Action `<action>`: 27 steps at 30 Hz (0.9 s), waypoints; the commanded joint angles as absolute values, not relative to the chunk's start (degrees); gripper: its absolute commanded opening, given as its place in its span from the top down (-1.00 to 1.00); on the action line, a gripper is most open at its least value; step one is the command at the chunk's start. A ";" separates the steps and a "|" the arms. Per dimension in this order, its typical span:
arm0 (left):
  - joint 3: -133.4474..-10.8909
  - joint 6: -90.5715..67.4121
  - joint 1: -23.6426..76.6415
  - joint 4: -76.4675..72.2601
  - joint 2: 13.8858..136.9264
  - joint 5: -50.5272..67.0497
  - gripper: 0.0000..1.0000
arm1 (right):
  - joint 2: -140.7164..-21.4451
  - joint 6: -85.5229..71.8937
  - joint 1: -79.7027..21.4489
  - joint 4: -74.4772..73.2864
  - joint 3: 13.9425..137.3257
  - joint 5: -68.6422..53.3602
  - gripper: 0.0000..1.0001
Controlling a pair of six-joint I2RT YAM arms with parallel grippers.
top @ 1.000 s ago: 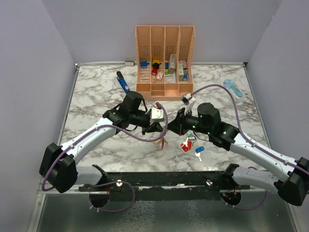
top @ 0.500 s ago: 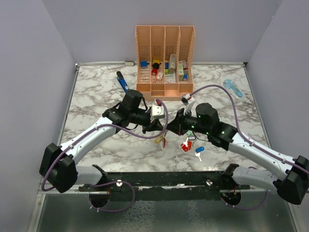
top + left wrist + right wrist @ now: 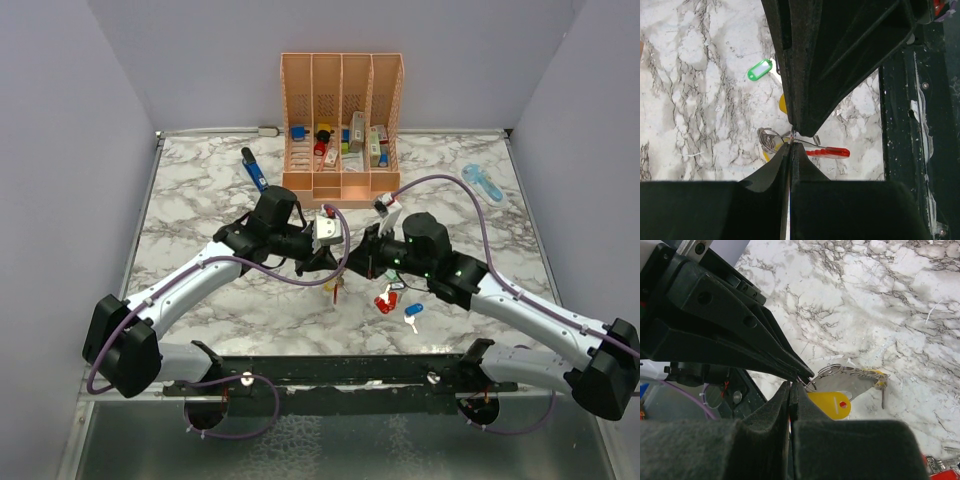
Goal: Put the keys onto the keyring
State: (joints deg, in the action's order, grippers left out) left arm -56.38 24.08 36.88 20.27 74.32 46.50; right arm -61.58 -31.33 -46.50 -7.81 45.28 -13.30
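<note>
keyring [image 3: 768,138] hangs right at the tips of the left claw [image 3: 790,146], which is clamped shut on its wire. right claw [image 3: 790,385] is pinched together too, nose to nose with it, yellow key [image 3: 830,404] just beside its tips. green key [image 3: 759,70] lies beyond the left claw.

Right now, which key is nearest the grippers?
The yellow-tagged key, beside the left gripper and right gripper; the green-tagged key, red key and blue key lie farther off.

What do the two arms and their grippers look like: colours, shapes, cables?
The left arm and right arm have white links with black joints and bases. A purple cable loops along each. The left gripper and right gripper are black and taper to thin tips.
</note>
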 commanded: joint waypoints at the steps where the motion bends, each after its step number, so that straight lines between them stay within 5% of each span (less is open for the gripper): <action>1: -57.12 23.55 37.18 19.41 74.70 44.71 1.00 | -62.19 -32.42 -47.32 -5.25 47.07 -12.31 0.98; 27: -57.47 22.73 37.84 19.43 74.18 43.72 1.00 | -63.13 -33.79 -49.26 -10.59 50.09 -3.01 0.98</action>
